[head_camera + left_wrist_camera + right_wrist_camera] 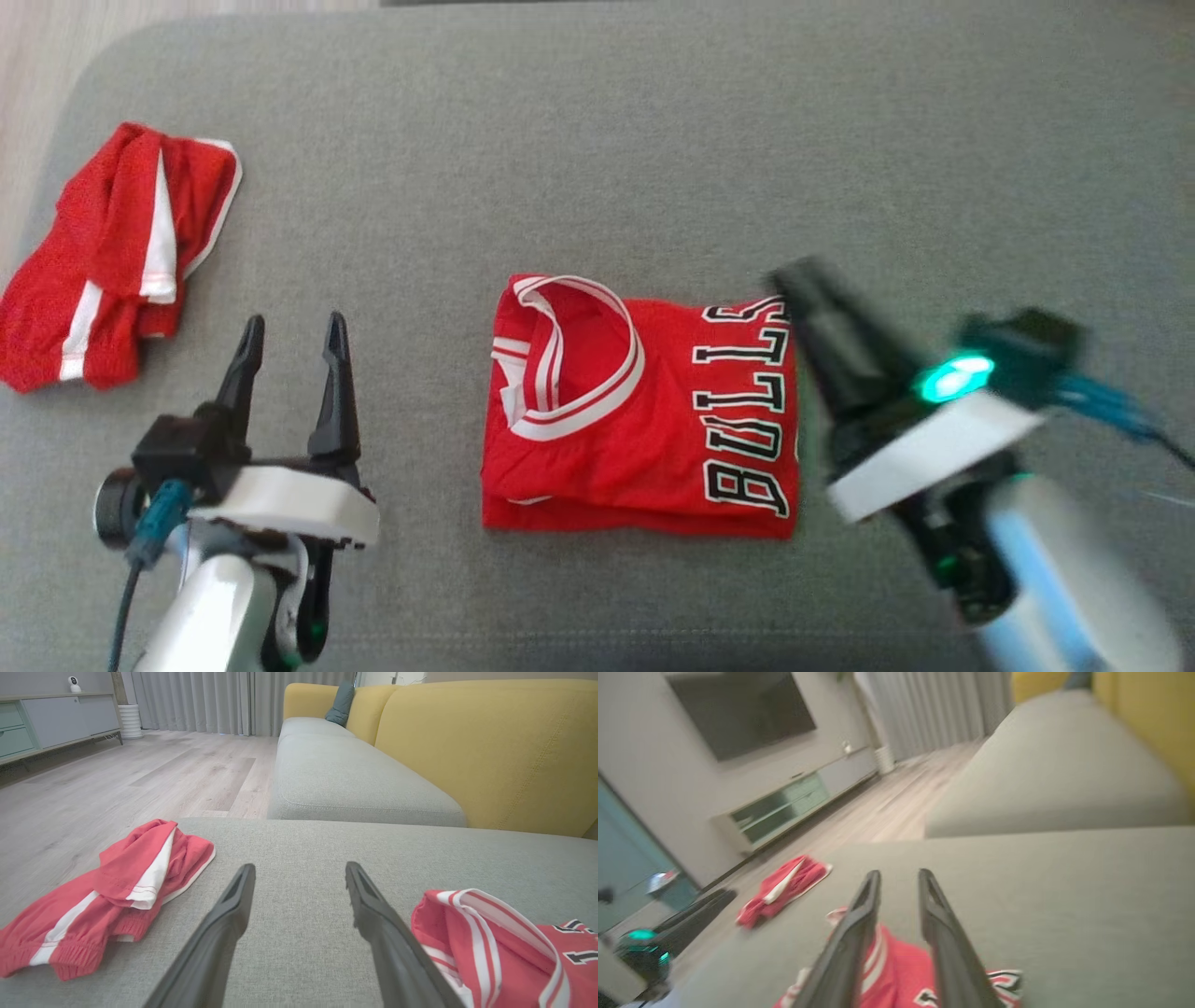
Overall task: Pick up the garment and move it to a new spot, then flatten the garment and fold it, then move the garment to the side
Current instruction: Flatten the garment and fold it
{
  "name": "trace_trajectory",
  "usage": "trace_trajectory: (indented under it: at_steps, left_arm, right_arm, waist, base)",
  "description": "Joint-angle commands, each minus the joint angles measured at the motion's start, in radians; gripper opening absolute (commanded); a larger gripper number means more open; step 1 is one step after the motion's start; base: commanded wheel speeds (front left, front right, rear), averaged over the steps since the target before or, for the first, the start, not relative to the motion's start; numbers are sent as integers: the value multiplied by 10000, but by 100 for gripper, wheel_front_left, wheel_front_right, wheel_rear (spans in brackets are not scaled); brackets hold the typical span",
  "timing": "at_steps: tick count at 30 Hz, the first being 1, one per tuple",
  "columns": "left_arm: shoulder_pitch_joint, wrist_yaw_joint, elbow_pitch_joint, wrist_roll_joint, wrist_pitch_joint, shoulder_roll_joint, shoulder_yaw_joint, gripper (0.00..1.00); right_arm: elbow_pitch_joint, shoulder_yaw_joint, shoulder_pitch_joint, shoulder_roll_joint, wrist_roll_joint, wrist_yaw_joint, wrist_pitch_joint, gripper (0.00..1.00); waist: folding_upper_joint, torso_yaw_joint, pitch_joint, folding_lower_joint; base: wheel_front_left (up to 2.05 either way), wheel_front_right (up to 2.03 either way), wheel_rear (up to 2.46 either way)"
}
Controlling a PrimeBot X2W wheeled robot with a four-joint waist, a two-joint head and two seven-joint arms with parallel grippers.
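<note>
Noted red jersey folded into a neat rectangle, flat on the grey cushion, about mid-cushion in the head view. White-trimmed collar toward the left, black-and-white lettering along the right edge. Logged left gripper off to the left of the jersey, clear of it, fingers spread wide with nothing between. Confirmed from its own wrist view: over bare cushion, collar just beside the right-hand finger there. Logged right gripper at the jersey's right edge by the lettering, motion-blurred; cannot tell from the head view whether touching cloth. Checked its wrist view: fingers parted by a narrow gap, nothing pinched, jersey below them. Marked crumpled red shorts with white stripes at the cushion's far left, well apart from the jersey. Spotted yellow sofa back and wood floor beyond.
</note>
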State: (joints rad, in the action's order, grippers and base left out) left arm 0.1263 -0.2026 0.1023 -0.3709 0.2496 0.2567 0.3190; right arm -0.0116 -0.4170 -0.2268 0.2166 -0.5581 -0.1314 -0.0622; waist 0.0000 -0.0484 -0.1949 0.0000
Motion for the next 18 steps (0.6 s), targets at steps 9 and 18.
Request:
trace_trajectory:
  at_steps: [9,18]
  left_arm:
    - [69,-151,-459,45,69,346,-403,100]
    - [-211,-158,-406,-48,12,459,-375,100]
  right_arm:
    - [-1042,3400,1282,-970,2492,7,604,100]
    - [-1309,3797,1943,-1252,3005,7,399,100]
  waist:
    - [0,279,302,0]
    - [0,490,824,0]
  base:
    - [0,0,0]
    - [0,0,0]
